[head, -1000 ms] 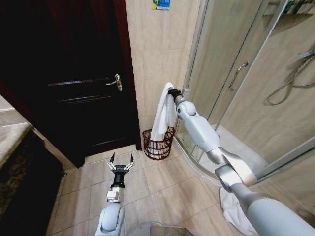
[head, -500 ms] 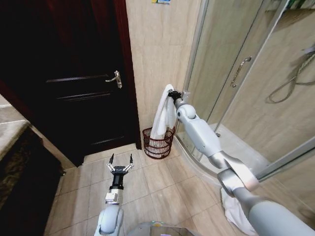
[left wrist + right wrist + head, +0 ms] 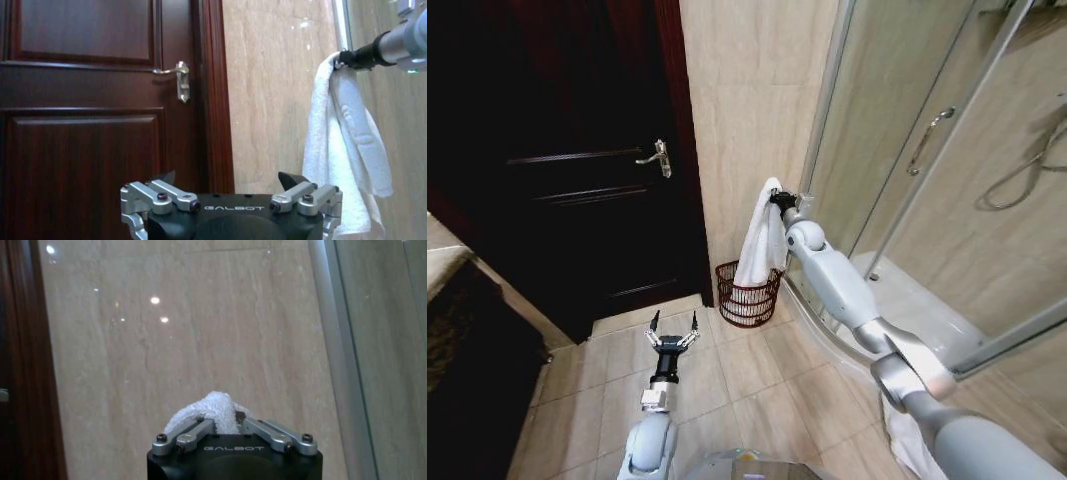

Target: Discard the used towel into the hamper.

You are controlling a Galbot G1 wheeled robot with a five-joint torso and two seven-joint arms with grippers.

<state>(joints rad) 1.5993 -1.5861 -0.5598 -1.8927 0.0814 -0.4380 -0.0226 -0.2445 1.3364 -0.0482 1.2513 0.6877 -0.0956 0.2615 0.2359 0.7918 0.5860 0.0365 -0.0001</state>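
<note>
The right gripper (image 3: 779, 198) is pinching the white towel (image 3: 759, 245) closed-fingered, dangling it above the hamper (image 3: 747, 294); releasing looks next. The left gripper (image 3: 673, 331) is idling open-fingered at nine o'clock of the hamper.

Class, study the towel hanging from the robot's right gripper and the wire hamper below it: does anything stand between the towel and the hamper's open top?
Nothing visible does. The right gripper holds the towel by its top; it hangs straight down the tiled wall, its lower end at the rim of the hamper. The left gripper is open, off over the floor.
</note>
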